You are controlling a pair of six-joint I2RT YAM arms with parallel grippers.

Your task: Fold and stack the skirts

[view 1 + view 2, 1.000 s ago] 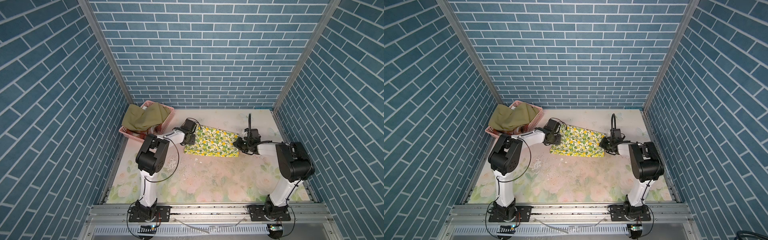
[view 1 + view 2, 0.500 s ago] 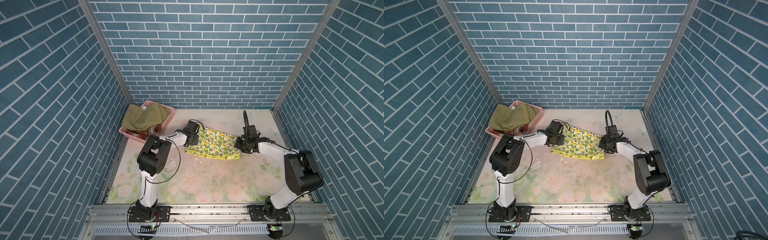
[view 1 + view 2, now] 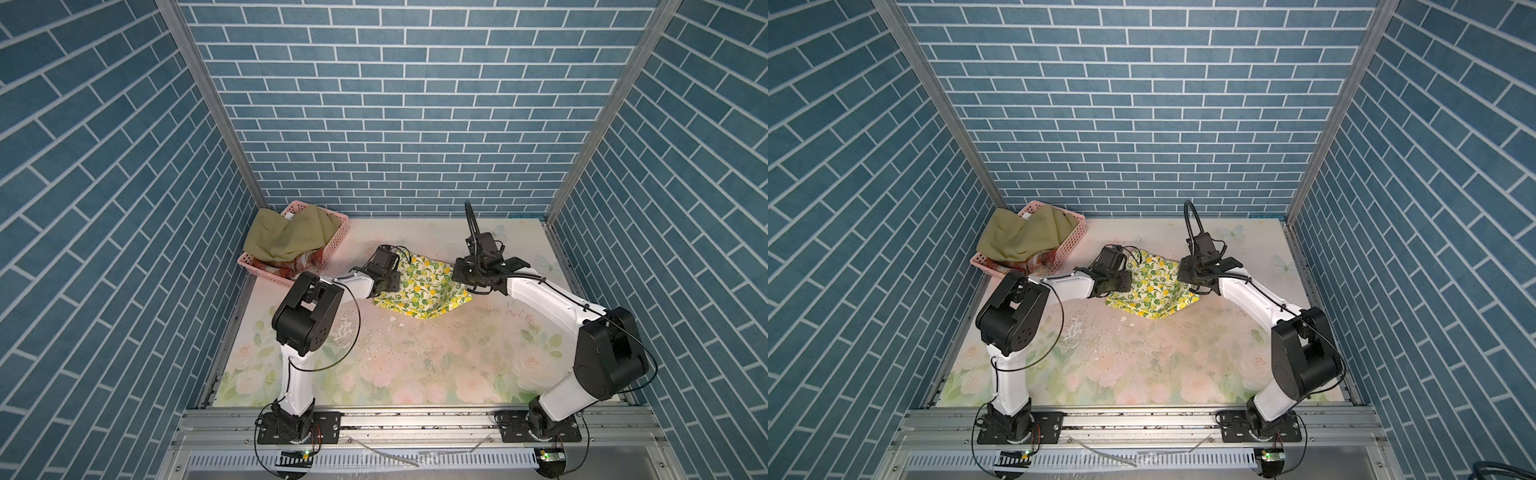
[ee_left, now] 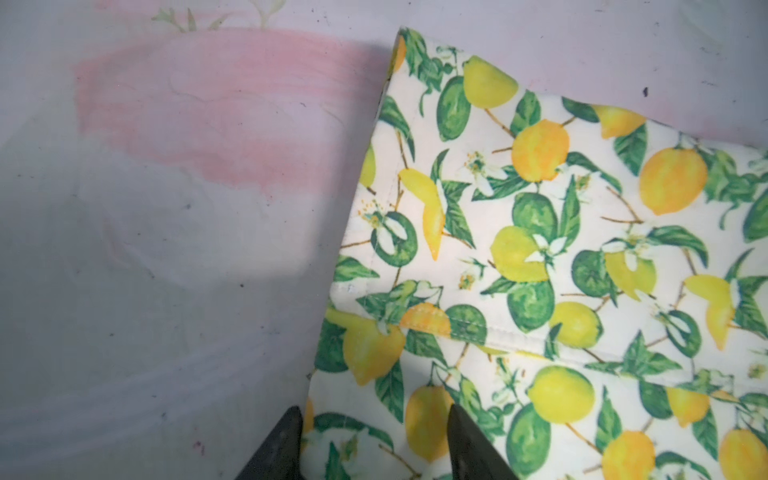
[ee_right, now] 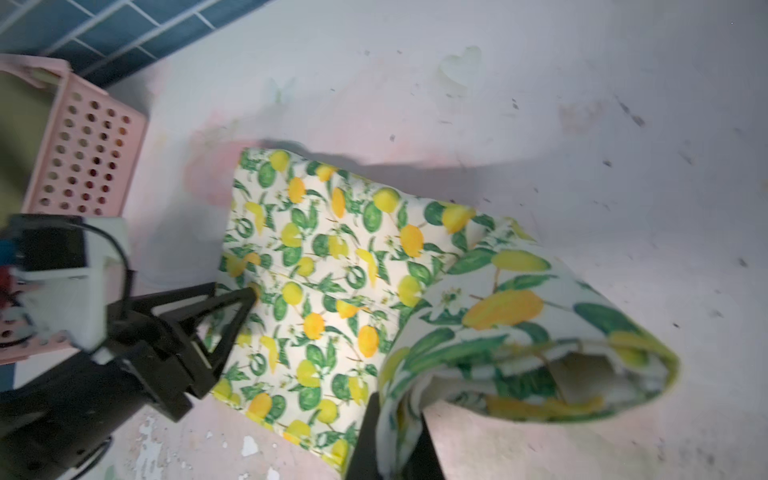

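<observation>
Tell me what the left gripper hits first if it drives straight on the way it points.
The lemon-print skirt: it lies flat right at the left gripper, between its open jaws, and stretches on ahead. Whether the tips touch the cloth is unclear.

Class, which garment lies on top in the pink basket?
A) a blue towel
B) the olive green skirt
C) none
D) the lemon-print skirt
B: the olive green skirt drapes over the rim of the pink basket, while the lemon-print skirt lies outside it.

The skirt (image 3: pixel 419 291) is white with yellow lemons and green leaves.
</observation>
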